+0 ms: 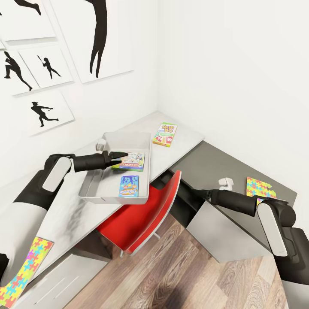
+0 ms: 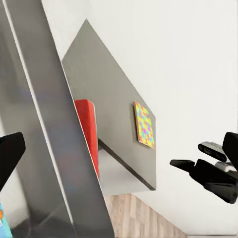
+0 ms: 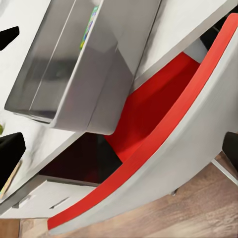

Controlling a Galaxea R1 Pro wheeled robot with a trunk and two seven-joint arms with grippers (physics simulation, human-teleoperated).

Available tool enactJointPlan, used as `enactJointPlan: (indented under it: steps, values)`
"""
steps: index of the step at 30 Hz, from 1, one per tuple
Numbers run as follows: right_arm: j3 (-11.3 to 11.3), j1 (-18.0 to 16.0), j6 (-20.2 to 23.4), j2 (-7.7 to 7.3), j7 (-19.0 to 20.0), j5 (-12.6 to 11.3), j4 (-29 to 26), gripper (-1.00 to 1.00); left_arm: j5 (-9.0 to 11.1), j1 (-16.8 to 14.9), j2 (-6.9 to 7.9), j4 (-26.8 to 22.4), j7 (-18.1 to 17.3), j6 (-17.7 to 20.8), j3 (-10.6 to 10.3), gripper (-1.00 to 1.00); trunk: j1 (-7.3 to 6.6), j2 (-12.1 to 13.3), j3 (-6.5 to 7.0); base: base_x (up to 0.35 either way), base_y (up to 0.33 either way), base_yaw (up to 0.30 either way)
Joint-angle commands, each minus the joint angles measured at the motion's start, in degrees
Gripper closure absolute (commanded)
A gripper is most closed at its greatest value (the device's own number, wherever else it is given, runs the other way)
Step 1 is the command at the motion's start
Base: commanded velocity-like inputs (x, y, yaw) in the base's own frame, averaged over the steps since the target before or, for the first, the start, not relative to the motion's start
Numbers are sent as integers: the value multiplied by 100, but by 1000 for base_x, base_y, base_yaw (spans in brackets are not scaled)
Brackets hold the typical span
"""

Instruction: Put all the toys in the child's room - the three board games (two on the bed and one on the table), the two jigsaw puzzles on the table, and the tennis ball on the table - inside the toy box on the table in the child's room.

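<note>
Toy box: the clear grey bin (image 1: 118, 171) sits on the pale speckled part of the table (image 1: 189, 137), near its front edge; two flat game boxes lie inside — one with a colourful lid (image 1: 130, 162) at the far end, a small blue one (image 1: 129, 186) nearer the front.
Skip-Bo game: the white, yellow and green box (image 1: 165, 134) lies flat on the table beyond the toy box, toward the corner wall.
Puzzles: one jigsaw square (image 1: 260, 189) on the dark top, right of the toy box; another (image 1: 23, 272) on the pale top, left of it.
In the way: a red chair (image 1: 141, 219) is tucked under the table just below the toy box.
Left gripper (image 1: 121, 155): reaches level over the toy box's far end, above the colourful box — fingers look parted, holding nothing.
Right gripper (image 1: 194, 190): low beside the dark top's edge, right of the chair; I cannot tell whether it is parted or closed.
</note>
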Motion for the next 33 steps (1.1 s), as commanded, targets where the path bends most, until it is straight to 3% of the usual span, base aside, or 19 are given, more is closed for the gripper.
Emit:
enactJointPlan:
  steps: [1,11,33]
  values:
    - [-6,-4,28,0,54,30,-2,-100,-6,29,5,-125,-13,24,11,-100,3,-9,-8,0,0,0]
    - [16,-2,28,9,91,30,-2,-100,35,196,6,-631,58,71,70,-100,3,-9,-7,0,0,0]
    - [72,-1,28,60,59,60,-2,-100,48,492,-17,-819,99,101,80,-100,3,-9,124,0,0,0]
